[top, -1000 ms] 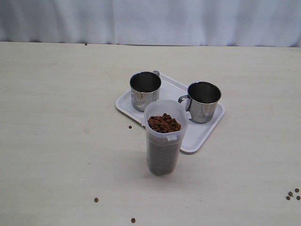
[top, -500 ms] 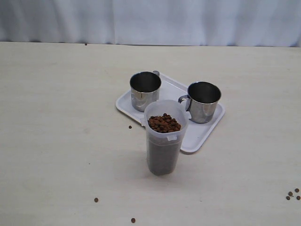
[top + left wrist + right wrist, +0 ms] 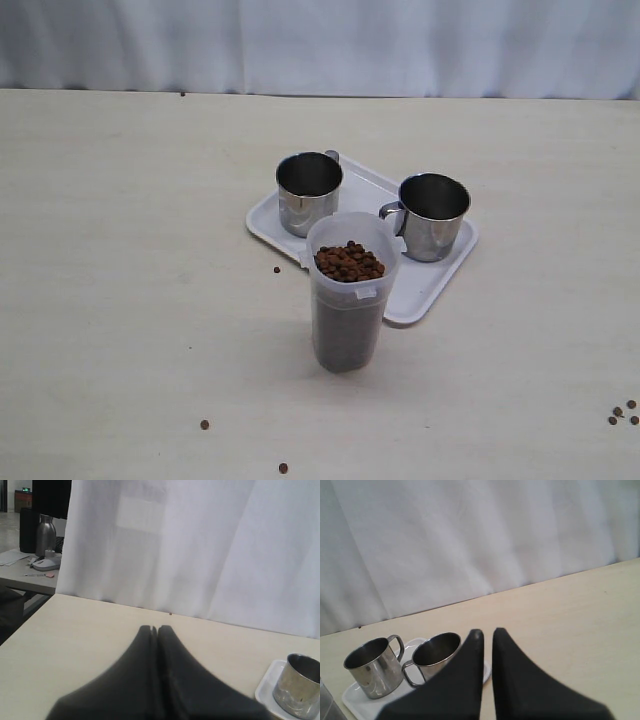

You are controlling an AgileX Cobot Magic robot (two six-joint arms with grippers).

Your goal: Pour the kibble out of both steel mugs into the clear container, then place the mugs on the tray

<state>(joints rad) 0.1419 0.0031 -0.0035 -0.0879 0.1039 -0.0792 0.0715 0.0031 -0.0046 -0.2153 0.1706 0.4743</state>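
Note:
Two steel mugs stand upright on the white tray [image 3: 430, 285]: one [image 3: 308, 192] at its far left, the other [image 3: 432, 216] at its right. Both look empty. In front of the tray stands the clear container [image 3: 349, 292], filled with brown kibble [image 3: 349, 262] close to the rim. Neither arm shows in the exterior view. My left gripper [image 3: 156, 628] is shut and empty above bare table, with one mug [image 3: 299, 685] on the tray corner [image 3: 265, 690] off to the side. My right gripper [image 3: 487, 631] is shut with a thin gap, holding nothing; both mugs [image 3: 370, 667] [image 3: 434, 655] show beyond it.
Stray kibble lies on the table: one pellet [image 3: 277, 269] left of the tray, two [image 3: 204, 424] [image 3: 283, 467] near the front edge, a few [image 3: 622, 413] at the right edge. A white curtain [image 3: 320, 45] backs the table. A side desk with a steel bottle [image 3: 44, 536] stands beyond.

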